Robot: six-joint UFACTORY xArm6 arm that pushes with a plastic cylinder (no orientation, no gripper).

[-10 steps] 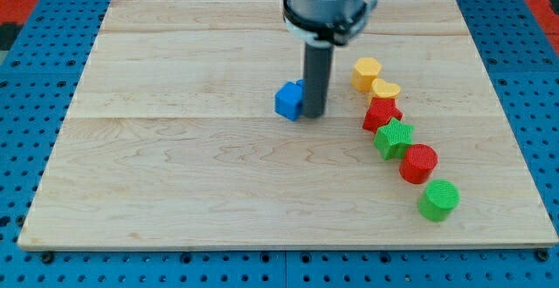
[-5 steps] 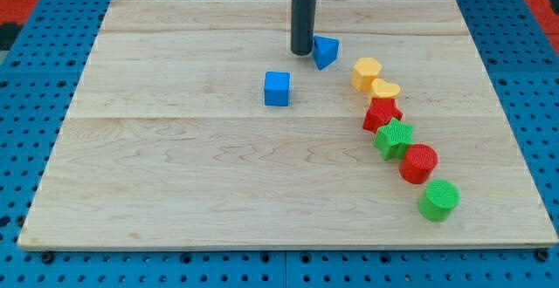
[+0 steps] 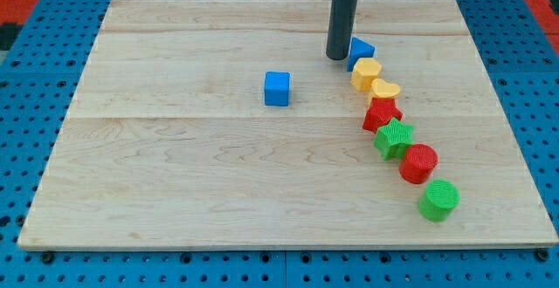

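My tip (image 3: 337, 57) rests on the board near the view's top, right of centre. It touches the left side of a blue wedge-shaped block (image 3: 361, 51), which sits against the top of a yellow block (image 3: 366, 72). Below that, a curved row runs down to the right: a second yellow block (image 3: 384, 89), a red star-like block (image 3: 382, 113), a green star (image 3: 394, 137), a red cylinder (image 3: 418, 162) and a green cylinder (image 3: 438, 200). A blue cube (image 3: 277, 88) stands alone to the left of my tip.
The wooden board (image 3: 175, 174) lies on a blue perforated table (image 3: 26, 105). The board's top edge runs just above my tip, and the rod rises out of the view's top.
My tip went up from beside the blue cube, then right, sliding the blue wedge rightwards until it met the top yellow block. The blue cube stayed where it was left.
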